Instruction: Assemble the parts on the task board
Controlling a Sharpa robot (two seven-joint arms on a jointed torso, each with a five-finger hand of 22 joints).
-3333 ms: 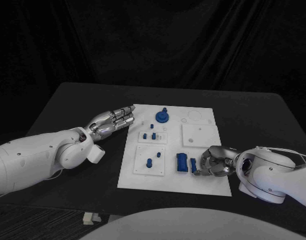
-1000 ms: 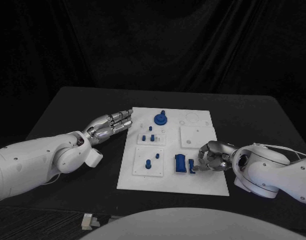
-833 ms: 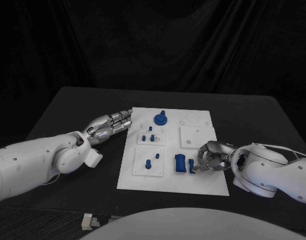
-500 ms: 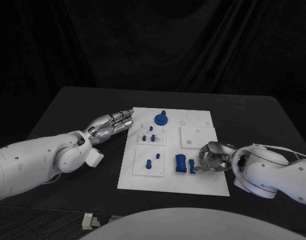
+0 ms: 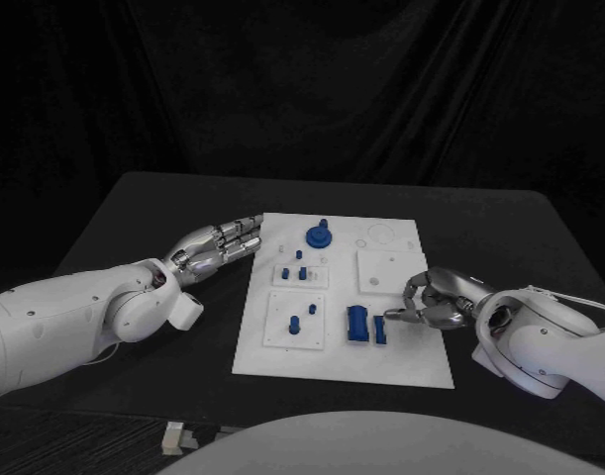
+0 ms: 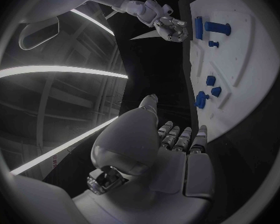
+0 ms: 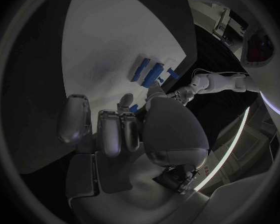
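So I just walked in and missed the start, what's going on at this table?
A two-armed robot is assembling small blue parts on a white task board on a black table. Its right hand sits over the board's near right area, fingers curled beside two upright blue blocks; whether it holds anything is unclear. Its left hand hovers open beside the board's left edge, holding nothing. A round blue knob and small blue pegs stand on the board.

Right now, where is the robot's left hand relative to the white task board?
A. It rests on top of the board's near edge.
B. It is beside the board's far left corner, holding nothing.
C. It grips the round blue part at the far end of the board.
B: the left hand lies with fingers stretched out beside the far left corner of the task board, holding nothing.
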